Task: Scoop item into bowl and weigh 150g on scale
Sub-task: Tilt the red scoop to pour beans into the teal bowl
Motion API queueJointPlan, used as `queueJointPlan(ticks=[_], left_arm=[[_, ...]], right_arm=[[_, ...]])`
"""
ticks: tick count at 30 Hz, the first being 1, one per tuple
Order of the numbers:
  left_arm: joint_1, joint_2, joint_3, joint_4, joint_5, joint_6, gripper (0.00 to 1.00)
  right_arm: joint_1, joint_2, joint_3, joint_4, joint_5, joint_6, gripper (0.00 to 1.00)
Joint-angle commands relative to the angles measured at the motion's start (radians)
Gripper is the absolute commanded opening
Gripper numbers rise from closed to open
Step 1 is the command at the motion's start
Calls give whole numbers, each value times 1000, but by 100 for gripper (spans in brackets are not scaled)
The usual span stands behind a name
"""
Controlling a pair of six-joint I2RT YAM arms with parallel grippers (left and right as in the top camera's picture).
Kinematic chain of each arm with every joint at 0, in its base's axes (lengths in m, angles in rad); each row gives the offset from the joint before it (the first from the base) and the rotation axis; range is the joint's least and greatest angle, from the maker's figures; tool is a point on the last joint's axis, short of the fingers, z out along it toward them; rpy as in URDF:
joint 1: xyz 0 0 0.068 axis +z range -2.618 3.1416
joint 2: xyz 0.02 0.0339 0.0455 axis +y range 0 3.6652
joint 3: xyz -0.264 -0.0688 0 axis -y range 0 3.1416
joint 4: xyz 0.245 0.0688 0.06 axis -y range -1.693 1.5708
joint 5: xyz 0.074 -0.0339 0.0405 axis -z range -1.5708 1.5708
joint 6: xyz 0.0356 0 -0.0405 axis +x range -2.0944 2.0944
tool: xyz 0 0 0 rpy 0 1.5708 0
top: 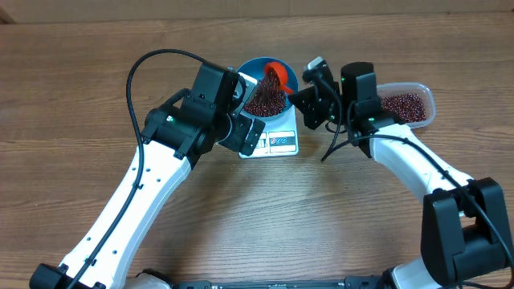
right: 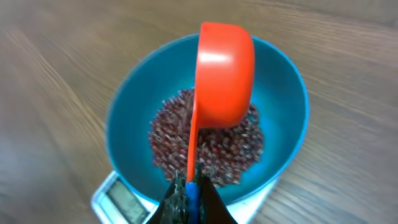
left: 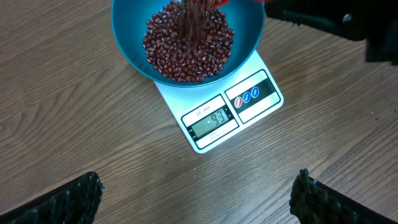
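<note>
Right jaws clamped on orange scoop [right: 225,74] handle, left jaws wide, empty. Loose, light, free-rolling beans [left: 186,46]: take by scoop only, trickle slowly into bowl [left: 127,46] on scale [left: 214,118].

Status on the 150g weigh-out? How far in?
Done: the bowl sits on the scale with a heap of beans in it. In hand: the right gripper, shut on the orange scoop, tips beans into the bowl; the display reads about 93. Left: probably more scoops from the clear tub until 150.
</note>
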Motion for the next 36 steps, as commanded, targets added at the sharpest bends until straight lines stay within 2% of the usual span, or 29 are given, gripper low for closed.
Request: queueJointPlan(ticks=[1, 11, 16, 27, 31, 36], left_arm=[[5, -2, 16, 2, 11, 19, 100], [5, -2, 16, 2, 11, 19, 100], [4, -2, 16, 2, 11, 19, 100], [4, -2, 16, 2, 11, 19, 100], [4, -2, 16, 2, 11, 19, 100], [5, -2, 16, 2, 11, 19, 99]], right_arm=[[27, 4, 5, -16, 117, -222, 4], [100, 4, 6, -43, 278, -386, 4], [127, 4, 6, -40, 370, -391, 4], [129, -36, 6, -35, 368, -369, 4], [129, -77, 6, -39, 359, -337, 7], [126, -109, 6, -38, 361, -296, 5]])
